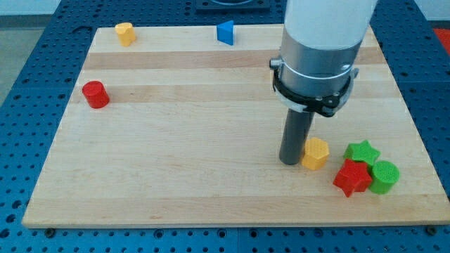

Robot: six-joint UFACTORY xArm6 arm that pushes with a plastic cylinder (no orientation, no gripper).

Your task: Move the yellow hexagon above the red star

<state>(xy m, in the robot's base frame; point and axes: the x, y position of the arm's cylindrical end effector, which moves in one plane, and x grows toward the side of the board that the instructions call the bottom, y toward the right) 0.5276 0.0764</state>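
In the camera view, my tip [290, 161] rests on the pale wooden table [211, 140], touching the left side of the yellow hexagon block [316, 153] near the table's bottom-right corner. The rod has no fingers. Just right of the hexagon and slightly lower sits the red star block [351, 178], touching a green star block [362, 151] and a green cylinder [384, 176]. A red cylinder [95, 93] stands by the left edge; a small yellow block [125, 33] and a blue block [225, 32] line the top edge.

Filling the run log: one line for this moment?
tip touching yellow hexagon on its left | hexagon left of red star, apart | not yet above star
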